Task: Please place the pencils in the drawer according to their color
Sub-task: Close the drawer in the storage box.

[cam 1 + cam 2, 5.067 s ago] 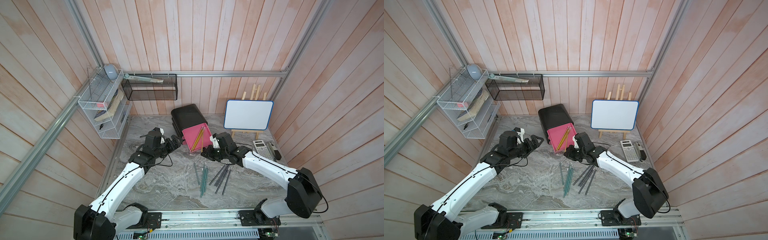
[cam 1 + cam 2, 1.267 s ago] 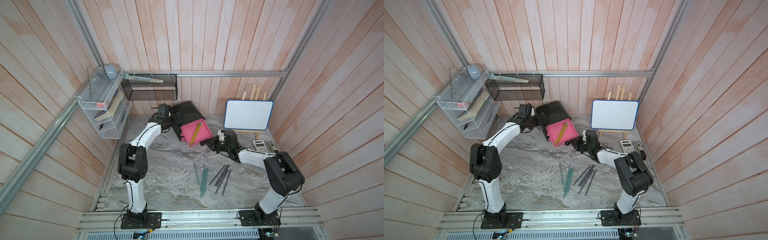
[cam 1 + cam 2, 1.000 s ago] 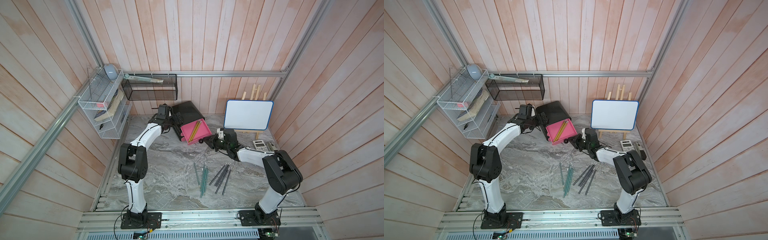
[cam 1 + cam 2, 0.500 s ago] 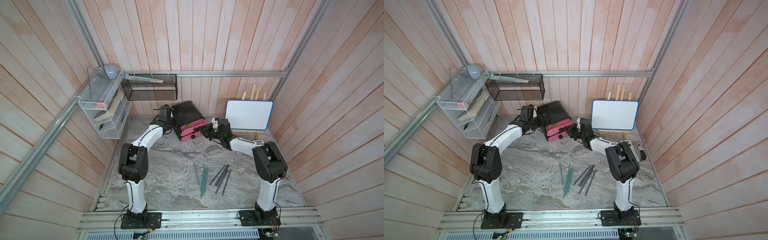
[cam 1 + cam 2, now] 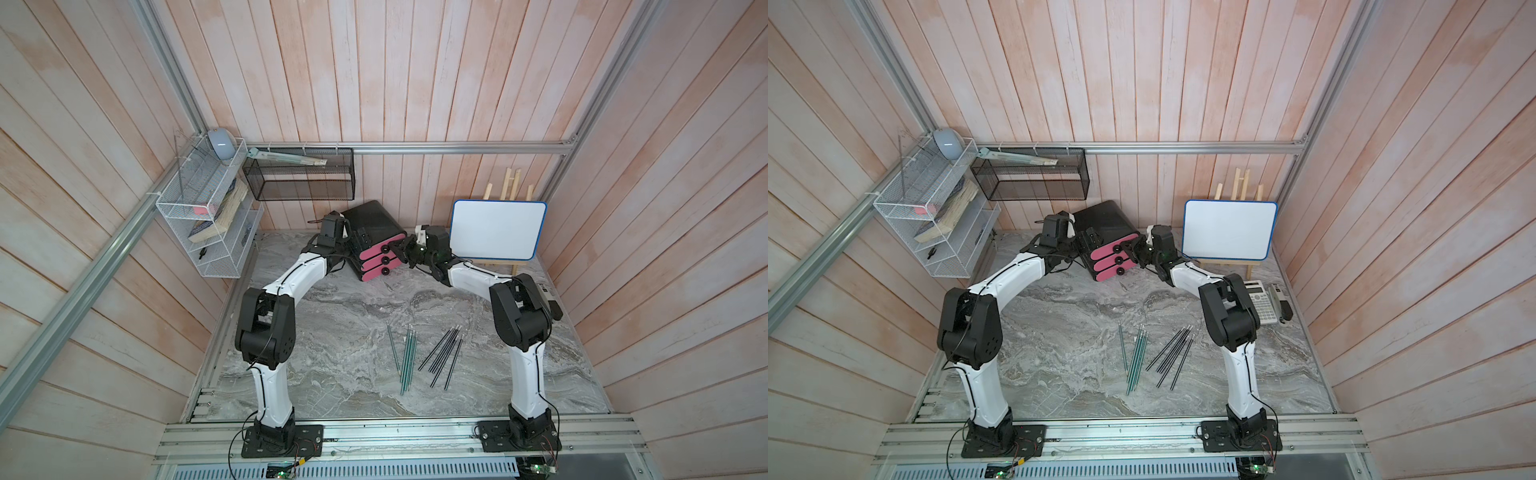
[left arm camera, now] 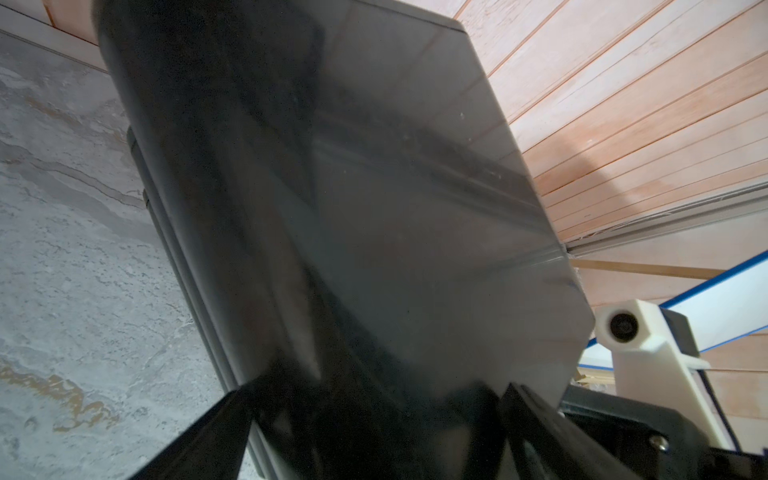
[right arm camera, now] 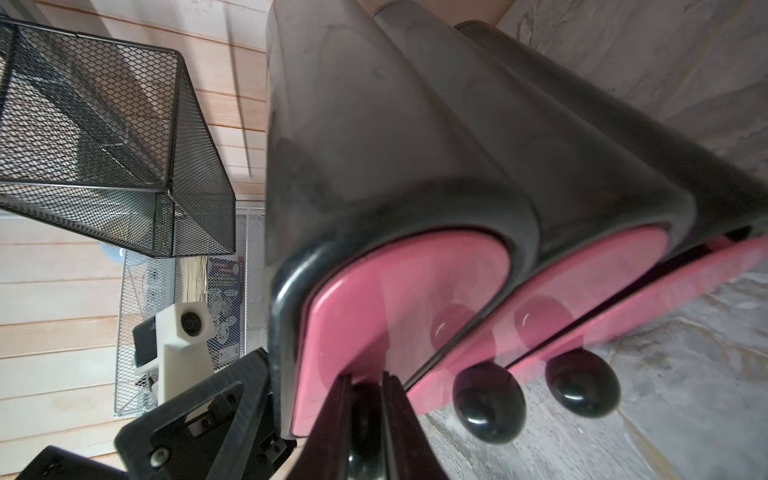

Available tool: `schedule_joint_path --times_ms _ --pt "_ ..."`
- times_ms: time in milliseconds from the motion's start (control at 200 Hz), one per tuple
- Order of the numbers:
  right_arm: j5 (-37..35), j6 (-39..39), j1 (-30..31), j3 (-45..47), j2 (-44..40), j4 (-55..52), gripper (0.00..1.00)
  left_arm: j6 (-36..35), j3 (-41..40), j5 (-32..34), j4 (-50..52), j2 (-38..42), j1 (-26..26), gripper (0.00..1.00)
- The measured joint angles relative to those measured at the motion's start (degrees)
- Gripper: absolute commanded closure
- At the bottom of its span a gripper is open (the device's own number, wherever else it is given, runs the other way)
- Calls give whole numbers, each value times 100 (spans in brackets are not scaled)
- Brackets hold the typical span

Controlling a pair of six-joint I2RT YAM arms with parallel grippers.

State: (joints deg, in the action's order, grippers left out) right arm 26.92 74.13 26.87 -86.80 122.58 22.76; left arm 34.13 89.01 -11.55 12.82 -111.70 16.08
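The top drawer (image 5: 384, 244) has gone from open to shut. My right gripper (image 7: 366, 379) is clamped on its knob (image 7: 365, 415). My left gripper (image 6: 378, 390), jaws apart, braces the cabinet (image 5: 374, 218) at the desk's (image 5: 332, 332) back edge. Release straight back, without tugging, then fetch the green pencils (image 5: 405, 355) near the front edge.

Soft even light, blurred wrist views

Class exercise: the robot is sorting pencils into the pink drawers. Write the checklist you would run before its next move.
1. Top drawer pushed in: ok.
2. Right gripper released from top knob: not ok, jaws closed on it.
3. Left gripper steadying the cabinet: at its side; grip cannot tell.
4. Bottom drawer flush: not ok, looks slightly ajar.
5. Green pencils and black pencils lying in separate groups: ok.
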Motion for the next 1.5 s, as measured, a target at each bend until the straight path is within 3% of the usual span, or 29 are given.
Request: schedule_joint_path --times_ms 220,425,725,1055,1500 --pt "-85 44 -7 1003 -472 501 54 -4 -33 -22 105 83 26 1" --pt "-68 81 0 2015 -966 931 49 -9 -31 -44 402 203 -31 1" --pt "17 125 15 2256 -920 1193 53 -50 35 -105 752 280 -131 0" --pt "37 85 26 1235 -452 997 69 -42 -57 -175 640 295 -136 0" --pt "68 109 59 214 162 588 71 55 -275 -166 385 382 -116 0"
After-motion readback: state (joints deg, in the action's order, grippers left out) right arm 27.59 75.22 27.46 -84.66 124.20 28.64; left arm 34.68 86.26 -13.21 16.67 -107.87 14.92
